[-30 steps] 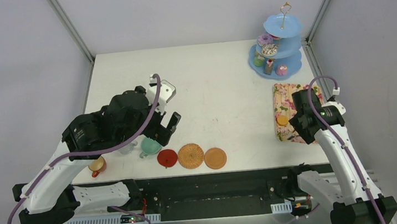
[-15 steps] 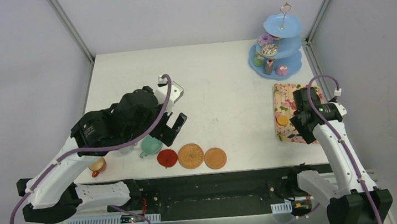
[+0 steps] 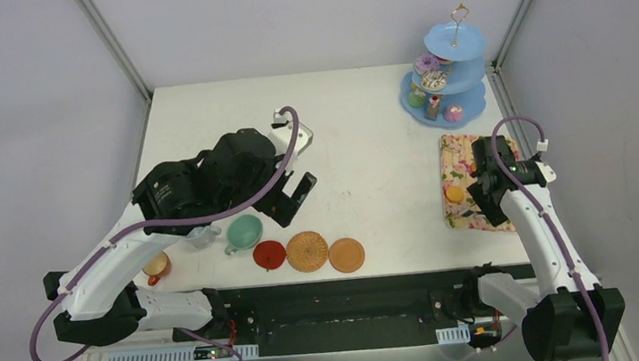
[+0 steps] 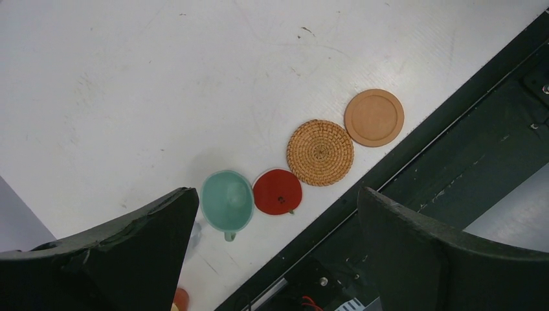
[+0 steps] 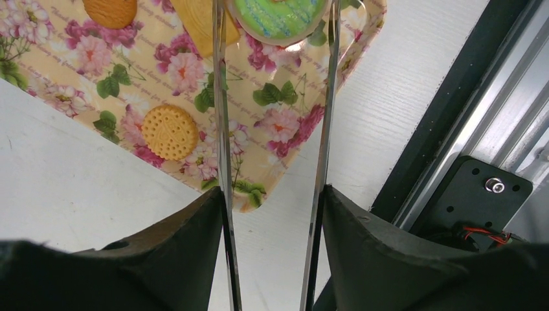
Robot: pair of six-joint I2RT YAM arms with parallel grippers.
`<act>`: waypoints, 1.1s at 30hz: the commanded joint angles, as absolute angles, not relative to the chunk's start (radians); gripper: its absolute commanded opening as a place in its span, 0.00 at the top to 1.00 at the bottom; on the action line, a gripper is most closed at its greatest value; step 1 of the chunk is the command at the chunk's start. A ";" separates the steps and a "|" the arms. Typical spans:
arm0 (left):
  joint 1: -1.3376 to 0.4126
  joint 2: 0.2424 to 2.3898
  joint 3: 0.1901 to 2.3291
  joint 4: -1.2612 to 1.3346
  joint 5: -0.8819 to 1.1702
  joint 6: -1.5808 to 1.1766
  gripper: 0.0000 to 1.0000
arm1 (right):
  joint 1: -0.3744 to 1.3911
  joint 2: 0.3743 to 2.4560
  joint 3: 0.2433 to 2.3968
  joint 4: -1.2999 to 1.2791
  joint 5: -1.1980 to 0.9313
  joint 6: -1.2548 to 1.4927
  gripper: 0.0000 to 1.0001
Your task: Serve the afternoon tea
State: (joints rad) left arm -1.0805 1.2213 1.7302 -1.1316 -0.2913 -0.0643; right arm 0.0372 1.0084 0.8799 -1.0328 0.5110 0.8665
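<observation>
Three coasters (image 3: 307,252), three cups (image 3: 243,233), one stand (image 3: 445,42).

Lab test cell: white table (image 3: 365,140), grey partitions (image 3: 21,104), aluminium posts (image 3: 112,45)

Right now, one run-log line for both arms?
left gripper: open, above mint cup | right gripper: shut on tongs, straddling green donut over floral tray | coasters: bare

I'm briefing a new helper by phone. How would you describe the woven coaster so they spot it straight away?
Start at the near edge of the white table, between the two arm bases. There a red coaster, the woven coaster and a smooth tan coaster lie in a row. The woven one is in the middle, and it alone has a coiled straw texture.
</observation>
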 commanded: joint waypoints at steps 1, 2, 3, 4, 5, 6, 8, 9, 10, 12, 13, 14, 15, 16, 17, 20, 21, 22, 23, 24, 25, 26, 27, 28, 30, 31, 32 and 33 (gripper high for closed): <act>-1.089 1.243 1.803 -1.178 -0.296 -0.090 0.00 | 0.022 0.988 0.861 -1.021 0.516 0.855 0.42; -1.089 1.246 1.809 -1.182 -0.299 -0.090 0.00 | 0.021 0.983 0.858 -1.020 0.514 0.851 0.43; -1.089 1.246 1.812 -1.185 -0.303 -0.092 0.00 | 0.019 0.980 0.855 -1.018 0.514 0.845 0.44; -1.090 1.245 1.815 -1.186 -0.306 -0.094 0.00 | 0.019 0.980 0.854 -1.017 0.511 0.838 0.46; -1.089 1.244 1.817 -1.189 -0.310 -0.096 0.00 | 0.017 0.980 0.857 -1.018 0.506 0.830 0.48; -1.089 1.244 1.818 -1.191 -0.315 -0.097 0.00 | 0.017 0.979 0.861 -1.020 0.499 0.825 0.50; -1.089 1.241 1.816 -1.189 -0.324 -0.098 0.00 | 0.017 0.975 0.877 -1.035 0.486 0.819 0.54; -1.089 1.238 1.813 -1.186 -0.327 -0.099 0.00 | 0.017 0.971 0.890 -1.044 0.481 0.815 0.56; -1.089 1.236 1.811 -1.183 -0.331 -0.098 0.00 | 0.017 0.968 0.904 -1.055 0.476 0.807 0.59; -1.089 1.233 1.808 -1.176 -0.333 -0.098 0.00 | 0.017 0.957 0.940 -1.085 0.474 0.799 0.64; -1.090 1.231 1.806 -1.171 -0.334 -0.097 0.00 | 0.017 0.950 0.956 -1.100 0.475 0.791 0.67; -1.089 1.229 1.804 -1.166 -0.336 -0.097 0.00 | 0.017 0.942 0.971 -1.111 0.475 0.784 0.69; -1.089 1.226 1.800 -1.161 -0.338 -0.098 0.00 | 0.017 0.933 0.983 -1.117 0.470 0.774 0.70; -1.089 1.222 1.796 -1.156 -0.341 -0.098 0.00 | 0.017 0.924 0.994 -1.116 0.454 0.755 0.70; -1.090 1.220 1.790 -1.151 -0.343 -0.098 0.00 | 0.017 0.913 1.006 -1.110 0.433 0.734 0.71; -1.089 1.212 1.781 -1.147 -0.353 -0.101 0.00 | 0.017 0.884 1.058 -1.076 0.368 0.644 0.71; -1.089 1.209 1.780 -1.148 -0.357 -0.101 0.00 | 0.017 0.881 1.085 -1.069 0.353 0.618 0.71; -1.090 1.207 1.776 -1.148 -0.361 -0.103 0.00 | 0.017 0.881 1.125 -1.056 0.336 0.592 0.71; -1.089 1.202 1.774 -1.146 -0.365 -0.103 0.00 | 0.017 0.884 1.153 -1.029 0.306 0.553 0.71; -1.088 1.196 1.766 -1.142 -0.367 -0.104 0.00 | 0.017 0.899 1.179 -0.995 0.266 0.518 0.71; -1.089 1.191 1.760 -1.139 -0.368 -0.103 0.00 | 0.017 0.922 1.209 -0.966 0.236 0.495 0.71; -1.088 1.186 1.754 -1.134 -0.369 -0.104 0.00 | 0.017 0.954 1.241 -0.939 0.206 0.470 0.71; -1.088 1.181 1.747 -1.128 -0.368 -0.101 0.00 | 0.017 0.999 1.282 -0.916 0.178 0.446 0.71; -1.088 1.180 1.743 -1.125 -0.369 -0.098 0.00 | 0.017 1.048 1.326 -0.900 0.148 0.420 0.71; -1.088 1.179 1.741 -1.122 -0.371 -0.090 0.00 | 0.017 1.160 1.437 -0.886 0.122 0.366 0.71; -1.088 1.178 1.742 -1.121 -0.372 -0.087 0.00 | 0.017 1.207 1.492 -0.886 0.126 0.335 0.71; -1.088 1.178 1.745 -1.121 -0.375 -0.083 0.00 | 0.017 1.257 1.550 -0.895 0.132 0.306 0.71; -1.088 1.177 1.748 -1.122 -0.380 -0.080 0.00 | 0.017 1.302 1.599 -0.909 0.138 0.270 0.71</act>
State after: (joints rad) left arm -1.0805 1.1942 1.7473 -1.1446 -0.3481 -0.0902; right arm 0.0219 1.1461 1.4342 -0.9714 0.1883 0.4397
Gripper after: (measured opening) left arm 0.995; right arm 0.420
